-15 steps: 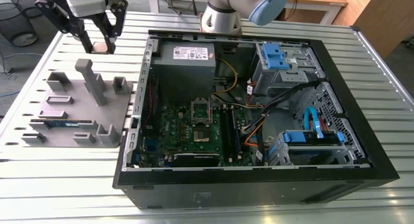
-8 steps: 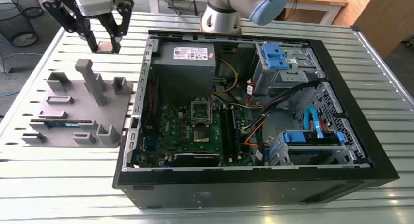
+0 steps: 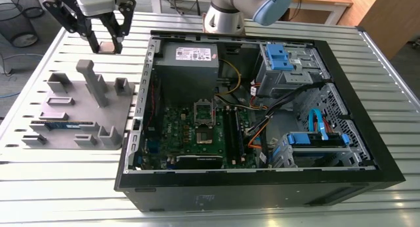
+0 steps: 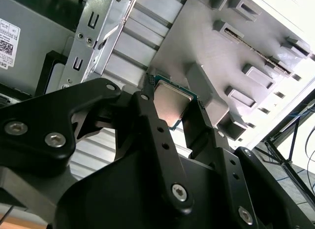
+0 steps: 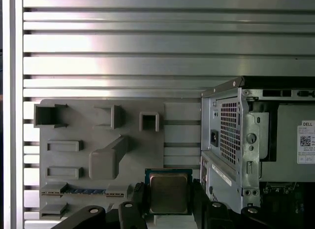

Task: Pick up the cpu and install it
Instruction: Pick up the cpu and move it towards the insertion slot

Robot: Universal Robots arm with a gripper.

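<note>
Open black computer case (image 3: 262,187) on its side on slatted silver metal counter (image 3: 66,187); green motherboard (image 3: 190,138) and grey power supply box (image 3: 190,55) inside; grey moulded fixture plate (image 3: 66,114) just beside case; long blue-green memory stick (image 3: 62,124) lying on plate.

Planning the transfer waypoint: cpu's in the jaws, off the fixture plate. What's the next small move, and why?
Probably carry it toward the exterior view's right, over the computer case wall, toward the cpu socket on the motherboard. The gripper has its jaws shut on the cpu, held clear of the fixture plate and outside the case, and the socket appears empty.
</note>
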